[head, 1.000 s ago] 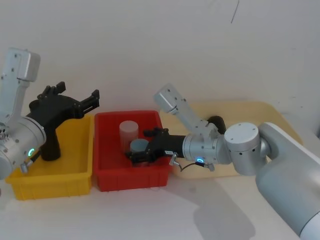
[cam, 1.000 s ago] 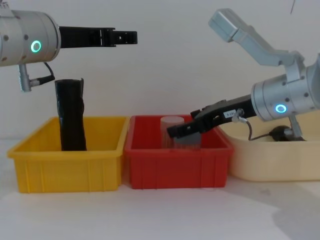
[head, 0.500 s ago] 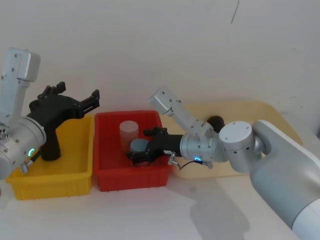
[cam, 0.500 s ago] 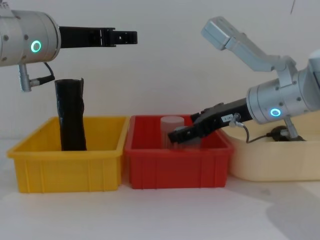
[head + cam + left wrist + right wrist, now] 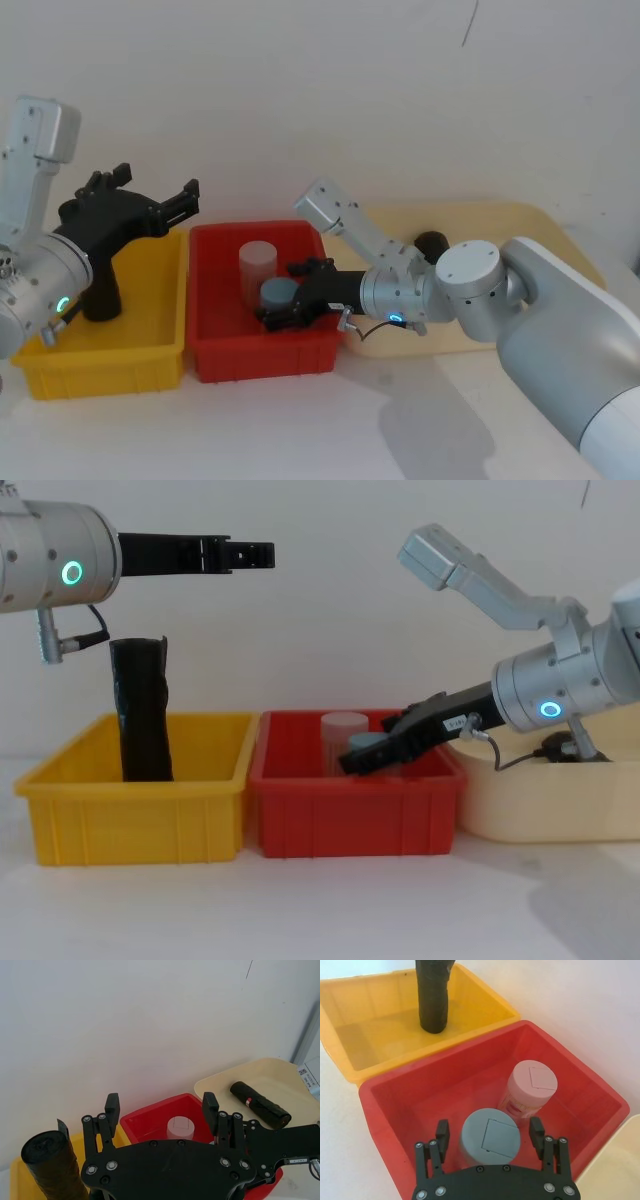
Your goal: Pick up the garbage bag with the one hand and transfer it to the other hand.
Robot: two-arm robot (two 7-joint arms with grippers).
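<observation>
**While bag lies untouched in tray, no pick-up yet**

Since the bag [image 5: 260, 1105] is seen lying on its side in the beige tray [image 5: 500, 212], at the robot's far right & free of both grippers, the task is judged to be at its very start: 0 of 2 steps done.

L gripper [image 5: 155, 184] (green ring) is held high, above the yellow bin [image 5: 110, 372], w/ fingers spread wide & nothing between them. A crinkled roll [image 5: 142, 715] w/o label band stands upright in that bin, below the gripper & apart from it; it is not the task's bag.

R gripper [image 5: 489, 1132] (blue ring) is reached down into the red bin [image 5: 262, 362], fingers [image 5: 442, 1133] spread, 1 on each side of a grey-lidded jar [image 5: 490, 1140]. Whether the jar is touched cannot be told; no squeeze is seen. A 2nd jar [image 5: 530, 1082], pale-lidded, stands just beside the grey 1.

Left to do, as judged from this:
- bag to be reached in the tray; it lies well apart from L gripper, w/ the red bin between
- bag to be gripped & lifted clear
- both grippers to be brought together, bag handed over, 1st grip let go

R gripper is the nearer of the 2 to the tray, yet it is aimed at the jar, not the bag.
</observation>
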